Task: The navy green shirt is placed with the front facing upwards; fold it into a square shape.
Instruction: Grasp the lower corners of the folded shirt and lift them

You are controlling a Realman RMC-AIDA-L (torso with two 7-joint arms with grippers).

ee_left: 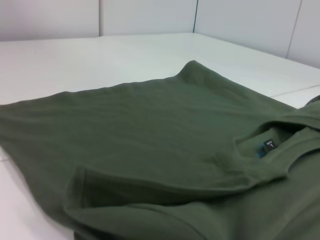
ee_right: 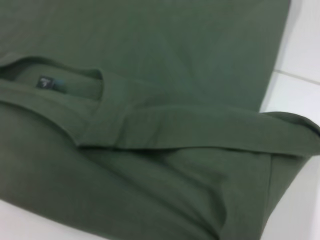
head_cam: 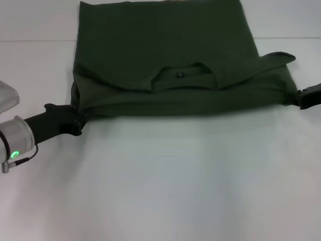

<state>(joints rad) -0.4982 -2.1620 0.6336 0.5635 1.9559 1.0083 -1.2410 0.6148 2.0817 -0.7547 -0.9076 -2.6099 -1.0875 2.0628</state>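
Head view: the navy green shirt (head_cam: 165,65) is lying on the white table (head_cam: 165,191), its collar end doubled over. The left gripper (head_cam: 77,120) and right gripper (head_cam: 301,98) are meeting the near fold's two corners; the left is clamping cloth, but whether the right is clamping any cannot be told. Both corners should travel level, keeping the fold straight.

Left wrist view: showing mostly the shirt body, with the sleeve hem (ee_left: 80,187) and collar label (ee_left: 269,145).

Right wrist view: adding the collar band (ee_right: 107,107), layers overlapping.
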